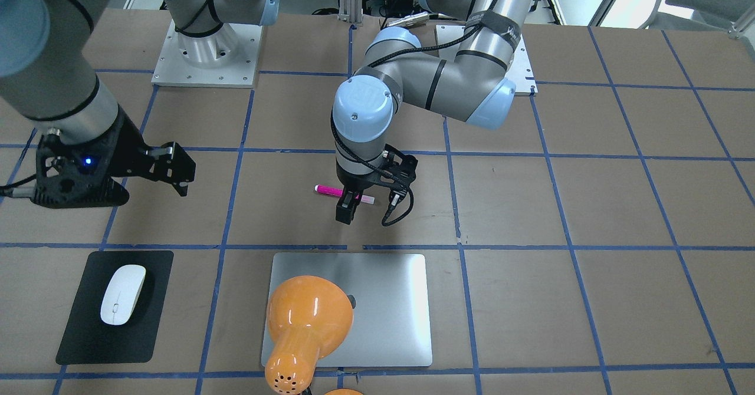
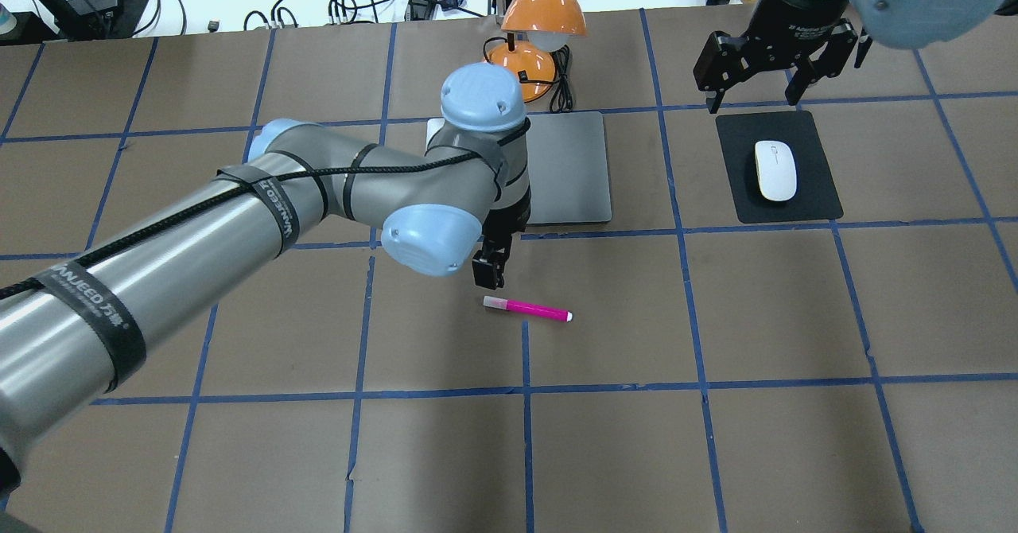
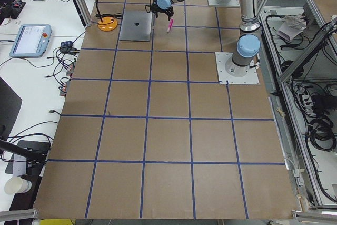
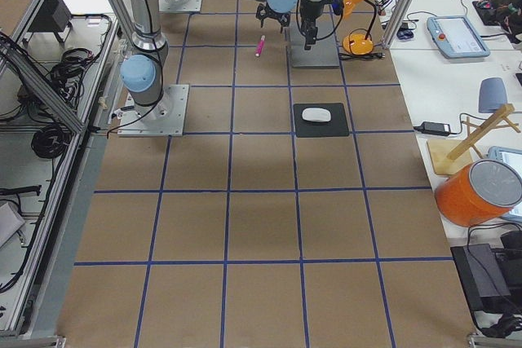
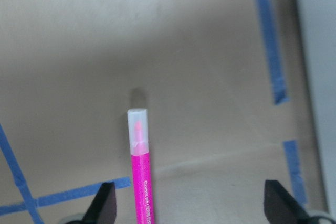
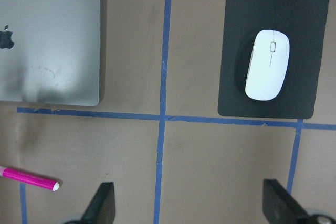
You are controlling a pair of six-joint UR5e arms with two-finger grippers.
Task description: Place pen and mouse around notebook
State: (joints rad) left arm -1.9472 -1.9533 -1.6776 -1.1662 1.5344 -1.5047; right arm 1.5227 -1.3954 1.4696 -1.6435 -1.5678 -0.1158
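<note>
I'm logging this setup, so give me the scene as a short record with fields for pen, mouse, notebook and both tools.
pen: flat on table, ungripped
mouse: on black mat, untouched
notebook: closed, flat on table, apart from both
left tool: open, over pen near its capped end
right tool: open, empty, near mat's far edge

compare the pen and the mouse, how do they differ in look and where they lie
The pen is a slim magenta stick with a pale cap; the mouse is a broad white low-domed oval. The pen lies on the bare brown table; the mouse sits on a black mat. Both lie flat, apart from the notebook, and neither is held.
</note>
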